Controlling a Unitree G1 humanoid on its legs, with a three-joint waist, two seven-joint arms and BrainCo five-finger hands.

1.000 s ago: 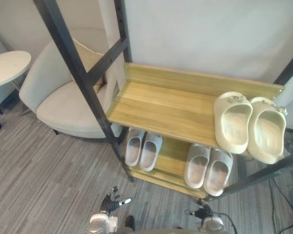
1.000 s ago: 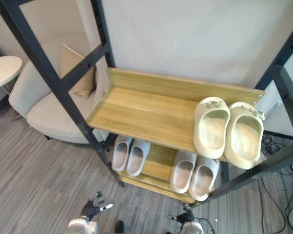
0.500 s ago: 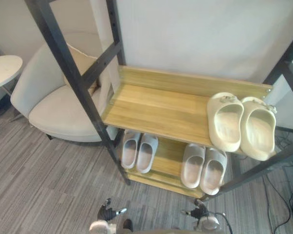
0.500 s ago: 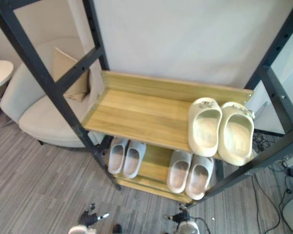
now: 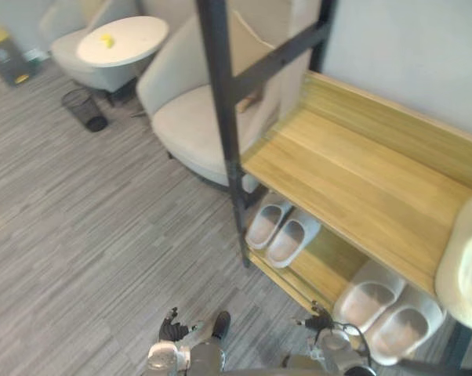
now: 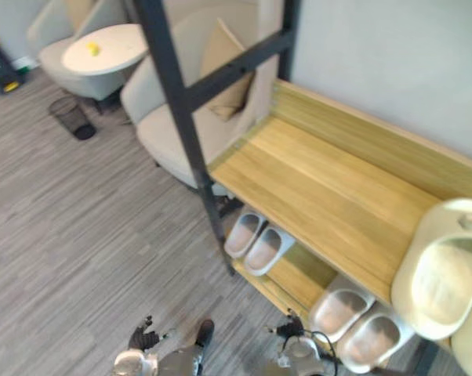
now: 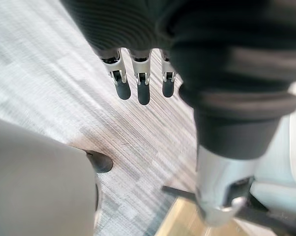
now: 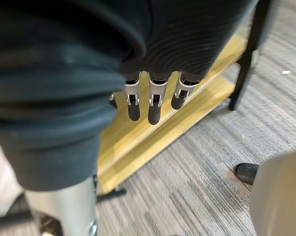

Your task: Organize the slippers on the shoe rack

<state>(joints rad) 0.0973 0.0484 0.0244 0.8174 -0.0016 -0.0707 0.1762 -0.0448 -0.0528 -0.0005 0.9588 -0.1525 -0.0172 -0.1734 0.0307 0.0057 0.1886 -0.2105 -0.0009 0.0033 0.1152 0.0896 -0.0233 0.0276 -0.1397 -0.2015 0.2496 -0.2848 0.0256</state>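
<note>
- Grey carpet (image 5: 79, 219); armchair (image 5: 193, 117) and round table (image 5: 122, 41) at the far left.
- Shoe rack (image 5: 354, 168) on the right: cream slippers (image 6: 444, 278) at the upper shelf's right end, pale slippers (image 5: 281, 231) on the lower shelf.
- Left hand (image 7: 143, 88) and right hand (image 8: 154, 105) hang near the floor, fingers straight, empty.

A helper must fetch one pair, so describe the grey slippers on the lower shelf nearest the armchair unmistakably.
Find the wooden shoe rack beside the pale armchair. On its lower shelf, just by the black upright post, sits a pale grey pair. The other pair on that shelf lies further from the armchair, and the cream slippers are bigger and on the top shelf.
</note>
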